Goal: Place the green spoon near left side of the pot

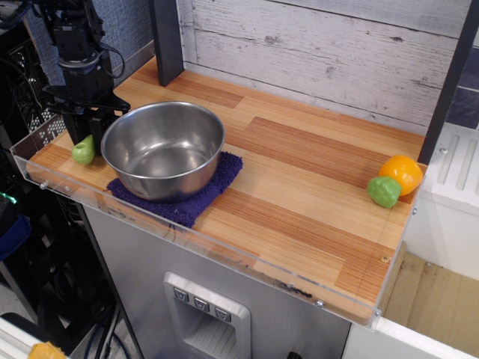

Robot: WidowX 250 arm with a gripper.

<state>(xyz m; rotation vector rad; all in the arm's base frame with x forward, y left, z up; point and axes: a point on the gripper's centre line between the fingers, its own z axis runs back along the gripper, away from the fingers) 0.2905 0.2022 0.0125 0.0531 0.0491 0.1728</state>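
The green spoon (pixel 84 151) shows only its lime-green handle. It hangs upright from my gripper (pixel 87 132) just left of the pot (pixel 163 146). Its lower end is at or just above the wooden counter, and its grey head is hidden between the fingers. The gripper is shut on the spoon's upper end, close beside the pot's left rim. The pot is a large shiny steel bowl standing on a purple cloth (pixel 187 202) at the left of the counter.
A clear acrylic lip (pixel 45 176) runs along the counter's front and left edges, close to the spoon. A green and an orange toy vegetable (pixel 394 181) lie at the far right edge. A dark post (pixel 166 41) stands behind the pot.
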